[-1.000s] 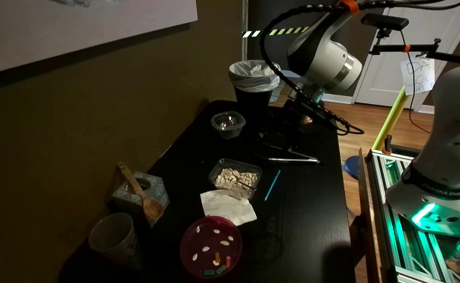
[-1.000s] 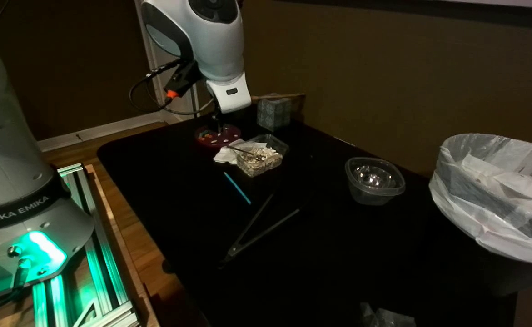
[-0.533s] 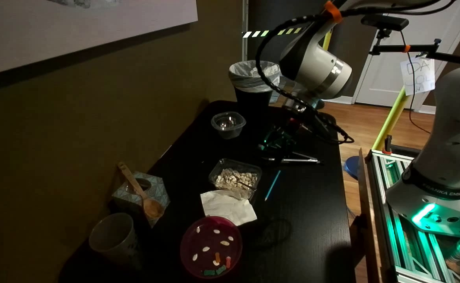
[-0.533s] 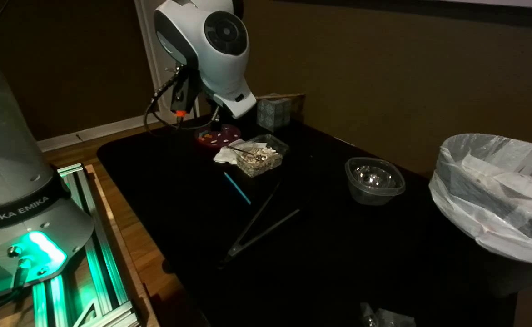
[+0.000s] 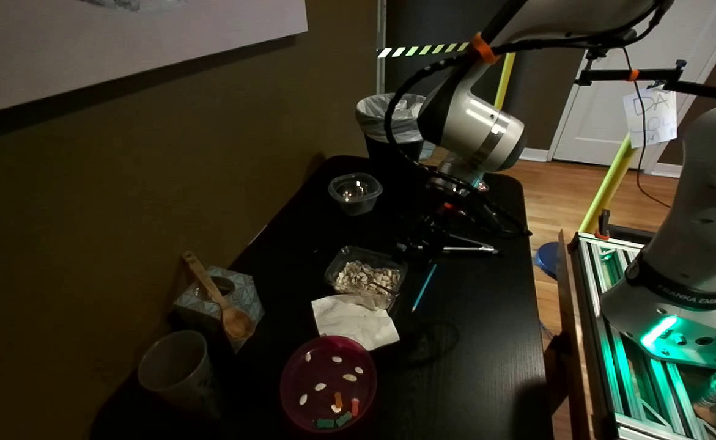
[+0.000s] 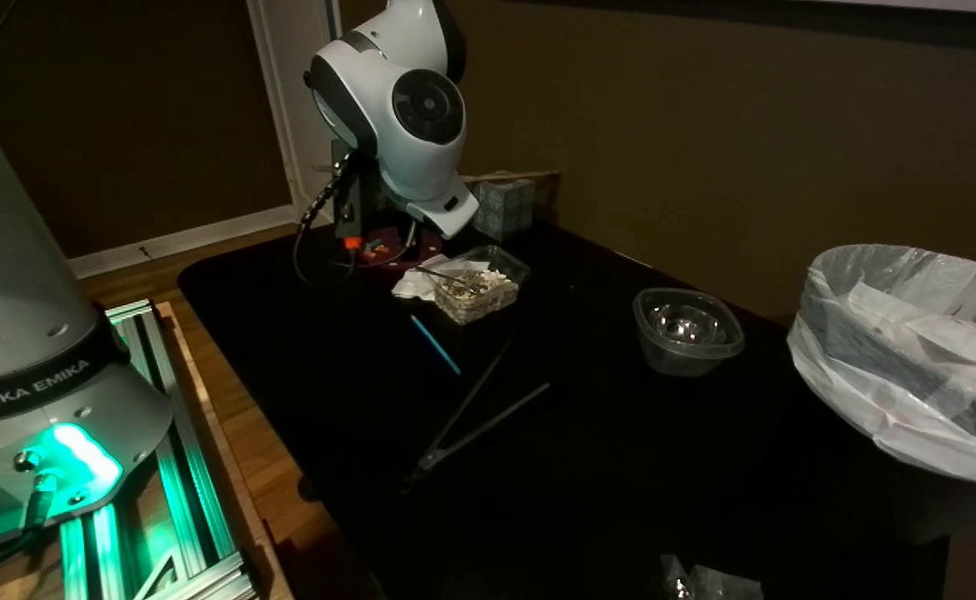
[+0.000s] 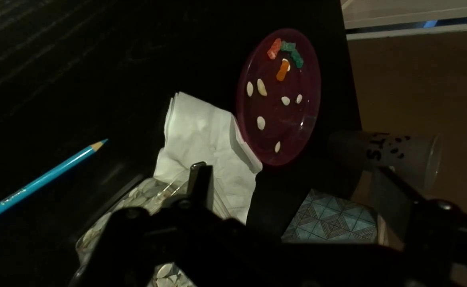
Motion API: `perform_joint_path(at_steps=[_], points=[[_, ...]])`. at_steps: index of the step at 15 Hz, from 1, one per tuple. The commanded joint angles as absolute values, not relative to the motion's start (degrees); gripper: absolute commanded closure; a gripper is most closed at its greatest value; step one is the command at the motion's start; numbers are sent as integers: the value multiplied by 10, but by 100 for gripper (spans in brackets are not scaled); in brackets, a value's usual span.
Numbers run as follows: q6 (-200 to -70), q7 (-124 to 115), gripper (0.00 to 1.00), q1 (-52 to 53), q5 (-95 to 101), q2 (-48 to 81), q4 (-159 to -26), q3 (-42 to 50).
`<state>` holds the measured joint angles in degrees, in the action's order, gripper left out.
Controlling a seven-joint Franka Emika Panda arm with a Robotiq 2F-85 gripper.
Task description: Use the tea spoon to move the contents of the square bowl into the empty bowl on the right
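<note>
From left, in exterior view: clear empty bowl [image 5: 356, 208], no pieces visible inside; square bowl [image 5: 362, 255] with pale, seed-like contents [image 5: 351, 278]; teaspoon [image 5: 386, 289] resting in these, handle slanting to lower right; pincer [image 7: 296, 175] up and to right of teaspoon, fingers wide apart, holding nothing. Against earlier frames, pincer is lower, nearer to square bowl; teaspoon looks unmoved. Grasp of handle probably comes next.

Base [image 5: 679, 315] reads "FRANKA EMIKA", paper [image 5: 650, 116] "DA", cup [image 7: 402, 153] "TS".
</note>
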<state>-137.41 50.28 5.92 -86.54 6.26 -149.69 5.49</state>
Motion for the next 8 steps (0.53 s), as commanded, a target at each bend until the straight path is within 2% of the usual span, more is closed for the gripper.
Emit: perform_joint_path(at_steps=[1,8], points=[[-1404,496,0,44,-932,88,-1481,26],[-1531,449,0,56,-1049,161,-1416,25]])
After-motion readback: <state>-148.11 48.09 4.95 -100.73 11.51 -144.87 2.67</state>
